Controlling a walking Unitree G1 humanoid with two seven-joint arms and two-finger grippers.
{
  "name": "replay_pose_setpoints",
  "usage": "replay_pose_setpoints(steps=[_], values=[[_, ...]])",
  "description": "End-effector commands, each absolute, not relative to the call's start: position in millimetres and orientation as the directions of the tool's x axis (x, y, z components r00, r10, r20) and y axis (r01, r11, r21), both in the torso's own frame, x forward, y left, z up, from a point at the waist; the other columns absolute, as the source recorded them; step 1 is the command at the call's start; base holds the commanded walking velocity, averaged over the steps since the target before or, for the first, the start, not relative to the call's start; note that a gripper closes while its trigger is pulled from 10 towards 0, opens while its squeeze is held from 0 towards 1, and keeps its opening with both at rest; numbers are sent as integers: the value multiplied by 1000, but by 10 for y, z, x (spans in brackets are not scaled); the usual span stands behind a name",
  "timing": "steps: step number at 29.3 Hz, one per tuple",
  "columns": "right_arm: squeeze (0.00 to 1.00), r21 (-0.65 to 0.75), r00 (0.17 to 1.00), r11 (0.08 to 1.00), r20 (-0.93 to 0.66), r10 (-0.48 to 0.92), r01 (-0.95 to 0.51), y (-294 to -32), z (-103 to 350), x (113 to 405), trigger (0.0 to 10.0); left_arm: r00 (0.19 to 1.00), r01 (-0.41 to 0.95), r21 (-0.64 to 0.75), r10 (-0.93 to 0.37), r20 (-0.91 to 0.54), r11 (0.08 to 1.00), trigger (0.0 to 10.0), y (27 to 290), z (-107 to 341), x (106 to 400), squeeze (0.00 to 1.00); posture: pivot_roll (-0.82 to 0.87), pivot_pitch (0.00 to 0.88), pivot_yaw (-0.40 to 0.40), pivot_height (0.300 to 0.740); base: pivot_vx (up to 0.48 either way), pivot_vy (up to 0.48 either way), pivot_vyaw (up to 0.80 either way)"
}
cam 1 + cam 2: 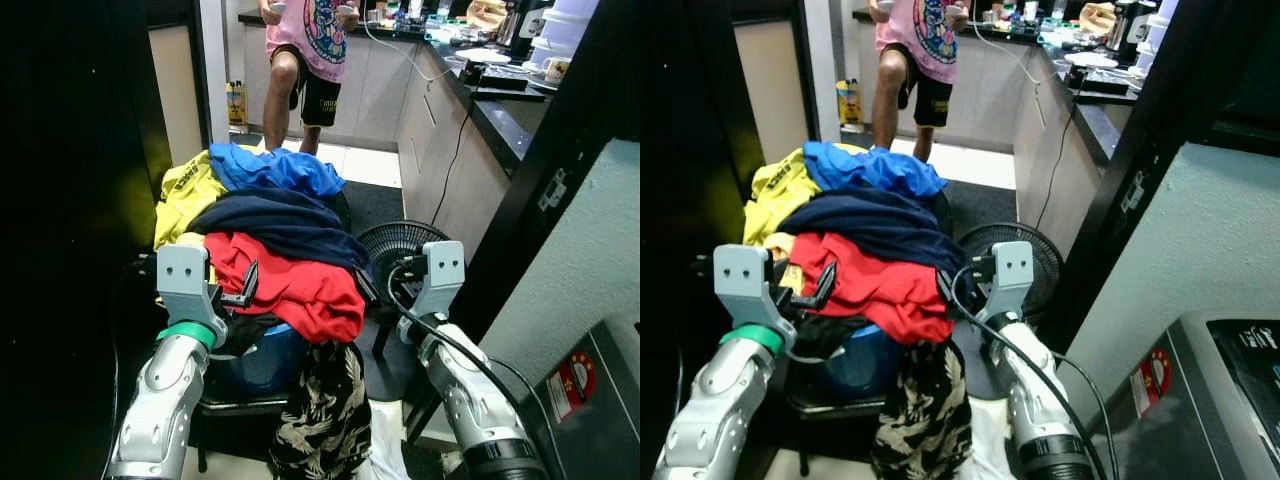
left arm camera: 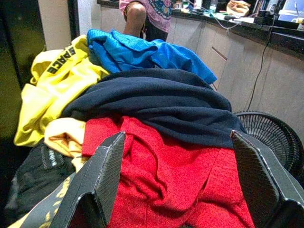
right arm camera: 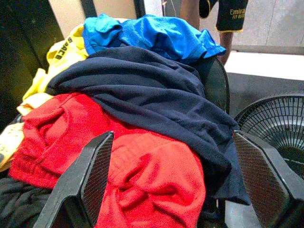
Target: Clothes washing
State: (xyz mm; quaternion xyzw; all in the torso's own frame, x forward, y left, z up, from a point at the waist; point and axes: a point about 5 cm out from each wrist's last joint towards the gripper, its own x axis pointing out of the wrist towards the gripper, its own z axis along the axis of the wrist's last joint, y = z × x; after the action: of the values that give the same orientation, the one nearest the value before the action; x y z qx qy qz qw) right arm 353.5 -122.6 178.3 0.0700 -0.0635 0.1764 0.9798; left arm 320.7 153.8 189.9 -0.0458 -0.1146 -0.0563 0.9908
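Item: heap of soft mixed laundry (image 1: pixel 265 235) in a blue plastic basket (image 1: pixel 262 362) on a dark chair, before the robot.

Head view: left gripper (image 1: pixel 243 287) and right gripper (image 1: pixel 397 272) flank it. Wrist views: both spread wide, empty, over the crumpled red knit garment (image 2: pixel 166 175); limp, light, best pinched at a raised fold.

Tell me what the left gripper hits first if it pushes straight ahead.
Most likely the red garment: the left gripper has its jaws open and points straight at it, with the navy garment lying just beyond.
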Motion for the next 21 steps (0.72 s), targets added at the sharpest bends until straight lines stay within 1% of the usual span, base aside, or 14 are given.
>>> replay_pose_setpoints(steps=[1,21], values=[[0,104,928,928,148,342,-358,-1227,1814,3552,10000,967,126,-84,-103,232,989,10000,1523,1881,3198,0,19,0,-34,740,371,0,0],[0,99,928,928,139,345,-359,-1209,1797,3547,10000,967,125,-84,-103,233,989,10000,1544,1878,3194,0,23,0,-33,740,376,0,0]])
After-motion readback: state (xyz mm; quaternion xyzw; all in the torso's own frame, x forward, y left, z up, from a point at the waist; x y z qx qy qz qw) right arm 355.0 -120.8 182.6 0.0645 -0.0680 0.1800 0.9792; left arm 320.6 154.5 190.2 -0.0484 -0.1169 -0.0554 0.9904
